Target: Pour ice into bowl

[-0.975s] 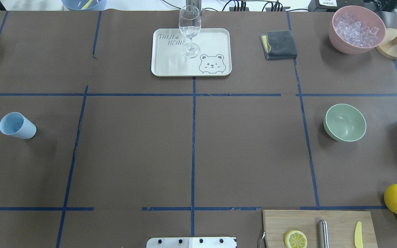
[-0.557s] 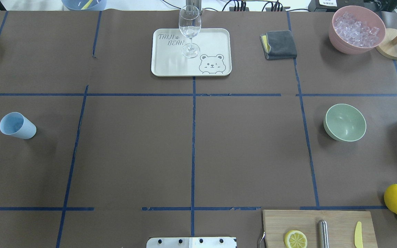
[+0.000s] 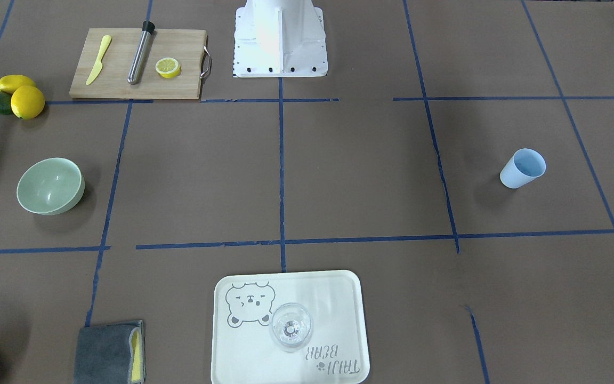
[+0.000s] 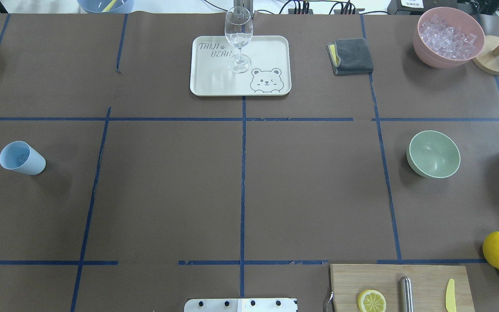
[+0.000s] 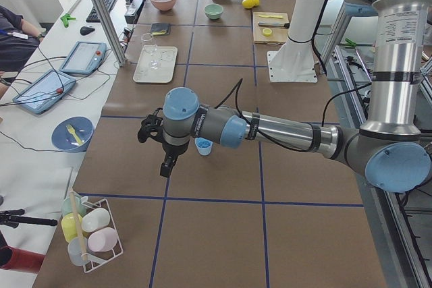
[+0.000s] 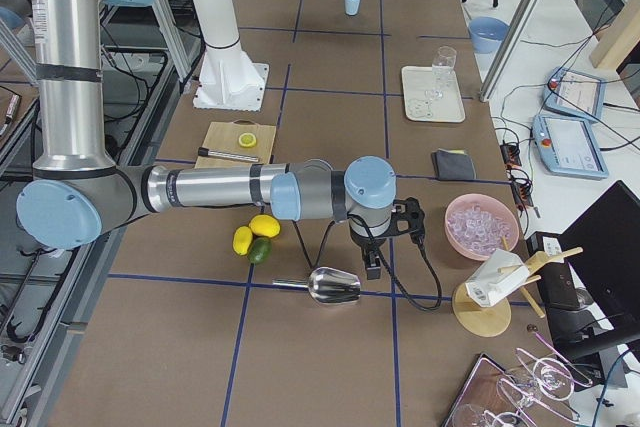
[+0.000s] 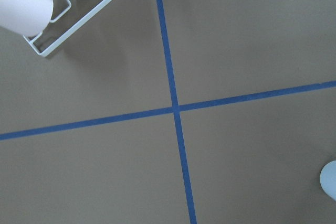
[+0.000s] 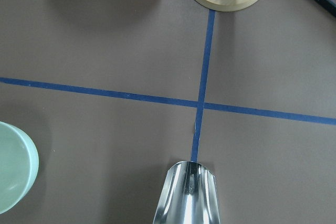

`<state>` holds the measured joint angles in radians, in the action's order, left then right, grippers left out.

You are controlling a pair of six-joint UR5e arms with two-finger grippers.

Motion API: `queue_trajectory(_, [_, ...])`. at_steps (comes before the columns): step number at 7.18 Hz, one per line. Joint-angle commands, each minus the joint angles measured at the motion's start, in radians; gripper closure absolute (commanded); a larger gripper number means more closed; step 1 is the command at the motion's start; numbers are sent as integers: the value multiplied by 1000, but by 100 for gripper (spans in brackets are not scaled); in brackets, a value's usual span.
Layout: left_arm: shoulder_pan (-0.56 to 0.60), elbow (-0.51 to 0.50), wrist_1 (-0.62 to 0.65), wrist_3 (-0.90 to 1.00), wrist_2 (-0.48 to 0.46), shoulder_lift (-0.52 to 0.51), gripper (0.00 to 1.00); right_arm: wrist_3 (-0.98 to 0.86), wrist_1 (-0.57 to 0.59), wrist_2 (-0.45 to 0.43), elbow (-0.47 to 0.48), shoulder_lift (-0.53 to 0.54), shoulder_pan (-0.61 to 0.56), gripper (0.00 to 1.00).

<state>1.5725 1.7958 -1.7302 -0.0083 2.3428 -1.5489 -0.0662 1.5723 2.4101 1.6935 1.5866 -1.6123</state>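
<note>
We are seeing ice [image 4: 448,33] lying in pink container [image 4: 423,53], bowl [image 4: 433,154] standing well apart on desk [image 4: 167,195]; left claw [image 5: 165,166], right claw [image 6: 372,268]: both wide open.

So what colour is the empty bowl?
The bowl is pale sage green, clearest in the overhead view.

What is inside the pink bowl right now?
The pink bowl holds a heap of clear ice cubes. The bowl's bottom and anything under the heap are covered.

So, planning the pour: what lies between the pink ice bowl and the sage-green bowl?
Overhead view: from round pink bowl to pale sage-green bowl, only brown table cover crossed by one blue tape line.
</note>
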Motion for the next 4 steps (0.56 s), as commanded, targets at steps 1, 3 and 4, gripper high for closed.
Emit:
queue_trajectory(1, [-23,162,-49,-143,-5,96,0,70,-8,16,-18,-13,37,0])
queue_trajectory(3, [-113,227,-229,-340,-46,206,0,233,-35,23,6,-13,128,0])
queue_trajectory(4, [-194,229,-412,-464,-136,287,0,390,-110,20,24,-11,184,0])
